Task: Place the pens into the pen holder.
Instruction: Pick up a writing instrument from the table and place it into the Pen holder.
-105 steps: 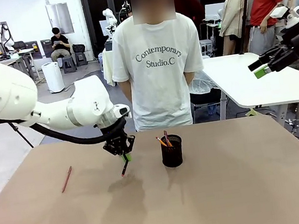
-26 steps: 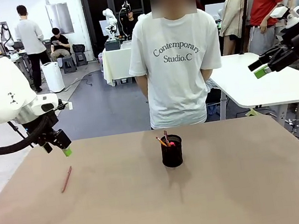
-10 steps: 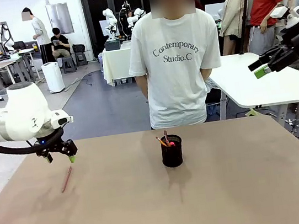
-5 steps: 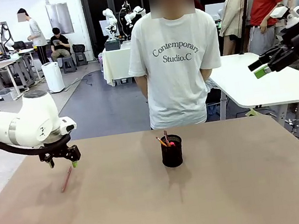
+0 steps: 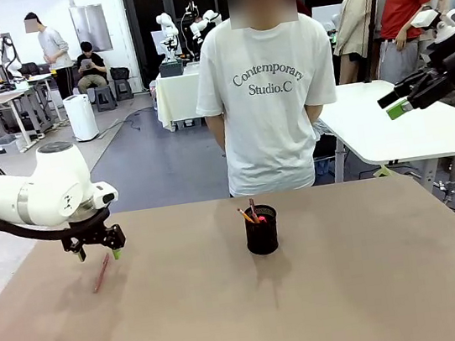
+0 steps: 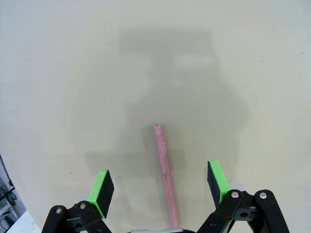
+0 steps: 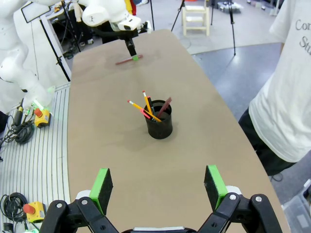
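A reddish pen (image 5: 100,273) lies on the brown table at the left. My left gripper (image 5: 99,255) hangs open just above its far end. In the left wrist view the pen (image 6: 164,179) lies between the two green pads (image 6: 102,187), apart from both. The black mesh pen holder (image 5: 261,230) stands mid-table with several pens (image 5: 249,214) sticking out of it. My right gripper (image 5: 396,104) is held high off to the right, open and empty. Its wrist view looks down on the pen holder (image 7: 160,124) and the left gripper (image 7: 132,53) farther off.
A person in a white T-shirt (image 5: 267,88) stands at the far edge of the table (image 5: 354,288), hands behind the back. A white table (image 5: 391,126) stands beyond on the right.
My left gripper has moved to the left and opened, and is now over the pen on the table. The right arm, the pen and the holder have not moved.
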Controlling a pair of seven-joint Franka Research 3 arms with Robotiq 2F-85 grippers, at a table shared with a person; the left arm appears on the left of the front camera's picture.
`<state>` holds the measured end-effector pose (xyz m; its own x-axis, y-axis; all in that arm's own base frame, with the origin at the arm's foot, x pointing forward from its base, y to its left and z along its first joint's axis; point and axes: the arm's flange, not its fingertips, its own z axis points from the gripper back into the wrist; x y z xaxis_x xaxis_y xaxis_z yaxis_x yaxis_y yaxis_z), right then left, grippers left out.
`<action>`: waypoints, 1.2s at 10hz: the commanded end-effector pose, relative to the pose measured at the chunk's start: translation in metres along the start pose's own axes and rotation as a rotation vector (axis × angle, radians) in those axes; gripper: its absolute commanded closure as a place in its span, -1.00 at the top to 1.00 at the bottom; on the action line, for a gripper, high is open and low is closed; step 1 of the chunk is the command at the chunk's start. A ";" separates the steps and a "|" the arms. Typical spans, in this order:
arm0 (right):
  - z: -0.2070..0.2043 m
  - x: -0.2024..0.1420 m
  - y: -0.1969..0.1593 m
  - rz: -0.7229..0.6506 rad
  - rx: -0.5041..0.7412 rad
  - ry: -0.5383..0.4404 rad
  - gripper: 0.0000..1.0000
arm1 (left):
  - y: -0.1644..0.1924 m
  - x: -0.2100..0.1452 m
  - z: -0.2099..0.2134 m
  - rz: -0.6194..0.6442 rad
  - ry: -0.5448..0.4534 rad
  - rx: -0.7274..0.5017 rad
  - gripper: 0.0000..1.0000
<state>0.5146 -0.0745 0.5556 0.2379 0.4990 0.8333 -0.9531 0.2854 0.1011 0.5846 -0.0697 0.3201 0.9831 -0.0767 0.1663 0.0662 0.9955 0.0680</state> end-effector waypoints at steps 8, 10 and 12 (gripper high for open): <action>0.002 0.003 0.001 0.003 -0.002 0.010 1.00 | 0.003 0.007 -0.011 0.029 0.024 -0.039 1.00; 0.002 0.003 0.001 0.003 -0.002 0.010 1.00 | 0.005 0.008 -0.015 0.018 0.032 -0.041 0.53; 0.002 0.003 0.001 0.003 -0.002 0.010 1.00 | 0.006 0.007 -0.016 0.023 0.037 -0.045 -0.24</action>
<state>0.5146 -0.0745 0.5556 0.2379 0.4990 0.8333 -0.9531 0.2854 0.1012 0.5898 -0.0671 0.3046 0.9887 -0.0474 0.1421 0.0428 0.9985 0.0355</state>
